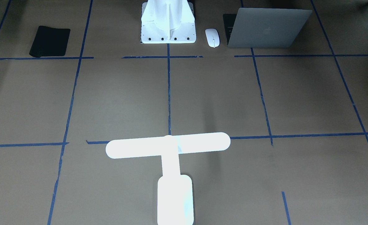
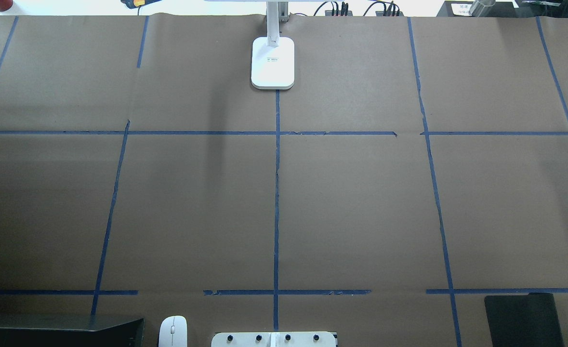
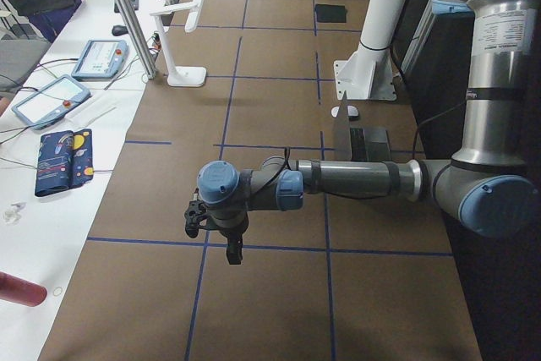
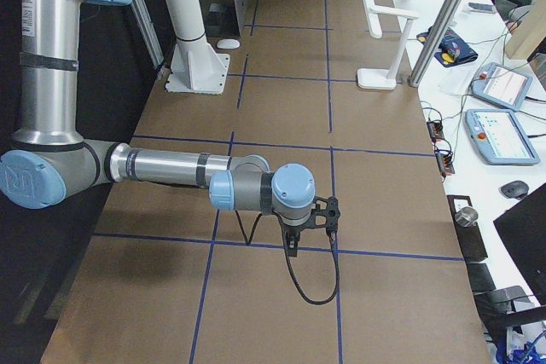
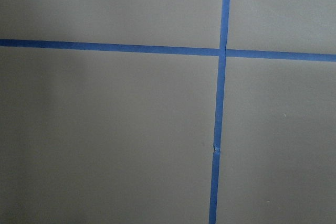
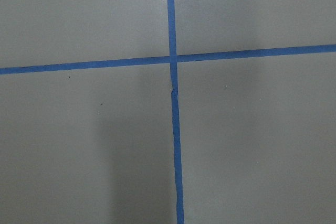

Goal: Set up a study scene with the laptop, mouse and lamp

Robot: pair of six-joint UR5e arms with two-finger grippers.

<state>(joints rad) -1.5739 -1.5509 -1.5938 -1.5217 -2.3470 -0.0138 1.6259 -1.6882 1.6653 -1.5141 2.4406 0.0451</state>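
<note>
The silver-grey laptop (image 1: 266, 28) stands half open at the robot's side of the table, its lid towards the front camera; it also shows in the overhead view (image 2: 57, 330). The white mouse (image 1: 212, 37) lies between the laptop and the white pedestal, and shows in the overhead view (image 2: 173, 331). The white T-shaped lamp (image 1: 168, 147) stands at the far middle edge, with its base (image 2: 272, 62) on the centre tape line. My left gripper (image 3: 211, 224) and right gripper (image 4: 311, 219) hang over bare table at opposite ends; I cannot tell whether they are open or shut.
A black mouse pad (image 1: 49, 41) lies on the robot's right side near the base. The white ribbed pedestal (image 1: 168, 26) stands at the middle of the robot's edge. Blue tape lines (image 2: 276, 193) grid the brown table. Both wrist views show only paper and tape.
</note>
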